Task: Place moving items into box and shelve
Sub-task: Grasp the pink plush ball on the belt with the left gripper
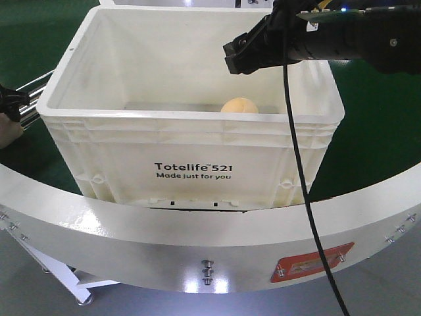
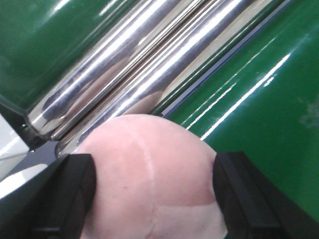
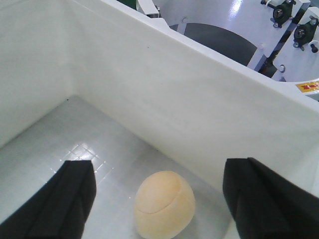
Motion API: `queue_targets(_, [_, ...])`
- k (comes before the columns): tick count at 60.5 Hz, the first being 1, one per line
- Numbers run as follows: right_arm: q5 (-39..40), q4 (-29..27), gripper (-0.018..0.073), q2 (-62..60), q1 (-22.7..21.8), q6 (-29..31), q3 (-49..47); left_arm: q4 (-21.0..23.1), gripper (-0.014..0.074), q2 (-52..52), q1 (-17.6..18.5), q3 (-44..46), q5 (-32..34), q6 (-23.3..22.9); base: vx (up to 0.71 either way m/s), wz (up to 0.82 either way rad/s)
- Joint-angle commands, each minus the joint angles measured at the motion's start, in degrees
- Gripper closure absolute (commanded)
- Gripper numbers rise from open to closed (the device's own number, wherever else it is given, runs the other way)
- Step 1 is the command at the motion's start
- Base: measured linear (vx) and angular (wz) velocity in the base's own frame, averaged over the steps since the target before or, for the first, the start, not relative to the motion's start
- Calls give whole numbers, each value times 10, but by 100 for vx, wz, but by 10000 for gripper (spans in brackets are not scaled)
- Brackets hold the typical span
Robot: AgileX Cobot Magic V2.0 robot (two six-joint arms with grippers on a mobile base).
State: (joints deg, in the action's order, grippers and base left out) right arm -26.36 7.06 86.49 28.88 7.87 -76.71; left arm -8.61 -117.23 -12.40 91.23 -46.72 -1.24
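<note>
The white Totelife 521 tote (image 1: 191,141) holds the yellow-orange plush ball (image 3: 164,204) on its floor. The right end effector (image 1: 238,58) hangs over it, fingers apart. The left end effector (image 2: 154,194) is open at the pink plush ball (image 2: 149,159) beside chrome rails (image 2: 149,64).

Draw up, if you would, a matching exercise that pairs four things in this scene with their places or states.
Things:
1. yellow ball
2. pink ball
3. right gripper
4. box

Places or states:
A. open, above the inside of the box
B. white, printed "Totelife 521"
C. at the open left gripper, outside the box
D. lying on the box floor

Pairs: 1-D, 2-C, 3-A, 4-B.
</note>
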Motion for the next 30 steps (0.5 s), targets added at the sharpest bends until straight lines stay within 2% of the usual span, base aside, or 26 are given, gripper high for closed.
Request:
queue_targets(1, [33,3,-8,-24,-2,4,-20,-2,15,22,0,14,-4,-6,0,0])
queue_targets(18, [29,3,-8,-24,-2,4,-20,-7,212,24,0,14,-16,-6,0,0])
queue_targets(30, [29,3,-8,-24,-2,4,-20,-6,311,51,0,14,-31,-6,0,0])
